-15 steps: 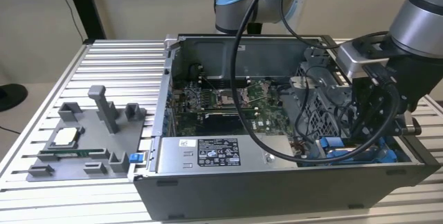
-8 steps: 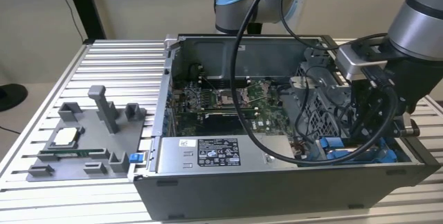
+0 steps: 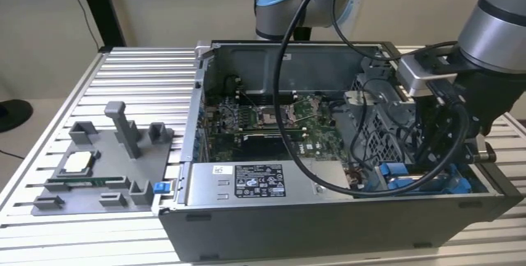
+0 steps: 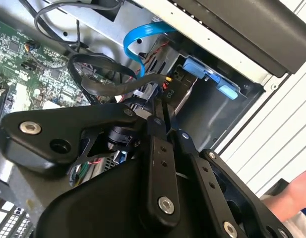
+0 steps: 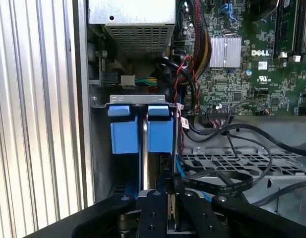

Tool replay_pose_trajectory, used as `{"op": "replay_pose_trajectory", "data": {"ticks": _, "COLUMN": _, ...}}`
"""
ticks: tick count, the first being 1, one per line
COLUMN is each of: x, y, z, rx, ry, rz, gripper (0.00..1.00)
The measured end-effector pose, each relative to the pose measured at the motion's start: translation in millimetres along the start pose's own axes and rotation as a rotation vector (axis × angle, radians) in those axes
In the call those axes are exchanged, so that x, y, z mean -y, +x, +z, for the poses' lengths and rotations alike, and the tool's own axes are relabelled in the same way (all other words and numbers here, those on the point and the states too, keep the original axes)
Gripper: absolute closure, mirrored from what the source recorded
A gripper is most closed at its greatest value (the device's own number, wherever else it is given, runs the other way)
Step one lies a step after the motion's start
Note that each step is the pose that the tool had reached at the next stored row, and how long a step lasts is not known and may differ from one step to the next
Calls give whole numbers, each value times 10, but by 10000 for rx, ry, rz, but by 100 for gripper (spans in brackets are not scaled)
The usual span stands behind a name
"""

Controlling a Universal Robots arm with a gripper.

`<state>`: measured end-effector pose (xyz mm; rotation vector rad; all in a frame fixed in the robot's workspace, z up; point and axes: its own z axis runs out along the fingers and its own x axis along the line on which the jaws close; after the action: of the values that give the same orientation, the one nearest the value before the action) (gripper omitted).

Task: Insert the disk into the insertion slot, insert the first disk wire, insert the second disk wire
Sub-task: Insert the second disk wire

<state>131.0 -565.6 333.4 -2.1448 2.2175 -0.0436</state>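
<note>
First wrist view: the gripper (image 5: 169,196) hangs low in the corner of an open computer case (image 5: 83,99). Its jaws are drawn nearly together on what appears to be the plug of a black disk wire (image 5: 217,182). A sliver of yellow shows between them.

The disk (image 5: 144,148) already stands on edge in the insertion slot (image 5: 100,148). It is seen as a thin silver strip between two bright blue carrier tabs. That strip is its long axis, and it runs from the tabs straight toward the jaws. The jaws sit at the end away from the tabs and in line with the edge, so any plugging would be along that line. A perforated cage (image 5: 232,163) lies just beside the bay, and the green motherboard (image 5: 252,64) lies beyond it.

The second wrist view shows what this one hides: the fingertips (image 4: 161,110) meet just under the plug. Red and yellow leads run into the plug, and a loose blue ribbon cable (image 4: 138,39) curls above it. Whether the plug is seated cannot be told.

The exterior view supplies the setting. The case rests on a slatted tabletop (image 3: 140,75), the arm reaches down at the exterior view's right, and a grey parts fixture (image 3: 90,173) sits well apart at the left.
</note>
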Motion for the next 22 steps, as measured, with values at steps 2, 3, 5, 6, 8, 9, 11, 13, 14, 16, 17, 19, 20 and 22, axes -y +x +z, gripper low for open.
{"op": "replay_pose_trajectory", "data": {"ticks": 2, "x": 0, "y": 0, "z": 1, "rx": 1, "ry": 0, "rz": 0, "gripper": 100}}
{"op": "replay_pose_trajectory", "data": {"ticks": 3, "x": 0, "y": 0, "z": 3, "rx": 7, "ry": -2, "rz": 1, "gripper": 100}}
{"op": "replay_pose_trajectory", "data": {"ticks": 5, "x": -1, "y": -1, "z": 18, "rx": 35, "ry": -1, "rz": 2, "gripper": 0}}
{"op": "replay_pose_trajectory", "data": {"ticks": 6, "x": 0, "y": 0, "z": 12, "rx": 21, "ry": -1, "rz": 1, "gripper": 0}}
{"op": "replay_pose_trajectory", "data": {"ticks": 8, "x": 0, "y": 0, "z": -3, "rx": 1, "ry": 0, "rz": 0, "gripper": 0}}
{"op": "replay_pose_trajectory", "data": {"ticks": 9, "x": 1, "y": 0, "z": -19, "rx": 2, "ry": -5, "rz": 0, "gripper": 0}}
{"op": "replay_pose_trajectory", "data": {"ticks": 11, "x": 5, "y": -2, "z": -85, "rx": 2, "ry": -15, "rz": 0, "gripper": 0}}
{"op": "replay_pose_trajectory", "data": {"ticks": 13, "x": 10, "y": -3, "z": -167, "rx": 2, "ry": -21, "rz": 1, "gripper": 0}}
{"op": "replay_pose_trajectory", "data": {"ticks": 14, "x": 13, "y": -5, "z": -214, "rx": 0, "ry": -23, "rz": 1, "gripper": 0}}
{"op": "replay_pose_trajectory", "data": {"ticks": 16, "x": 18, "y": -6, "z": -305, "rx": 1, "ry": -24, "rz": 1, "gripper": 0}}
{"op": "replay_pose_trajectory", "data": {"ticks": 17, "x": 21, "y": -7, "z": -349, "rx": 2, "ry": -25, "rz": 1, "gripper": 0}}
{"op": "replay_pose_trajectory", "data": {"ticks": 19, "x": 26, "y": -9, "z": -442, "rx": 1, "ry": -25, "rz": 0, "gripper": 0}}
{"op": "replay_pose_trajectory", "data": {"ticks": 20, "x": 29, "y": -10, "z": -487, "rx": 1, "ry": -25, "rz": 0, "gripper": 0}}
{"op": "replay_pose_trajectory", "data": {"ticks": 22, "x": 32, "y": -11, "z": -535, "rx": 2, "ry": -25, "rz": 0, "gripper": 0}}
